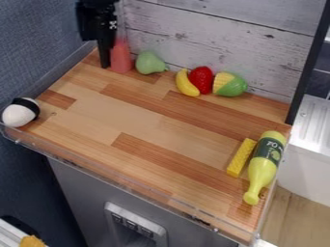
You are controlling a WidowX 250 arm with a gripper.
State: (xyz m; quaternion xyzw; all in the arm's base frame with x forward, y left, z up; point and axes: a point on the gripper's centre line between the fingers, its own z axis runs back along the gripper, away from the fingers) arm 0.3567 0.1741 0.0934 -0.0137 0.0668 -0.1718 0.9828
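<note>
At the far left corner of the wooden counter, a pink bottle stands upright beside the gripper; whether the jaws are wide, narrow or holding it, I cannot tell. Such a slim bottle likely wants a level, centred squeeze, clear of the neighbouring pear.

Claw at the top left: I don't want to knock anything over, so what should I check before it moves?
1. Claw clear of the red bottle: not ok, no gap shows between them.
2. Claw free of any grip on that bottle: cannot tell.
3. Pear apart from the banana: ok, a gap shows.
4. Yellow bottle upright: not ok, it lies on its side.
5. Yellow block free of the yellow bottle: cannot tell, they lie very close.
6. Black-and-white ball away from the claw: ok, it sits at the left corner.
</note>
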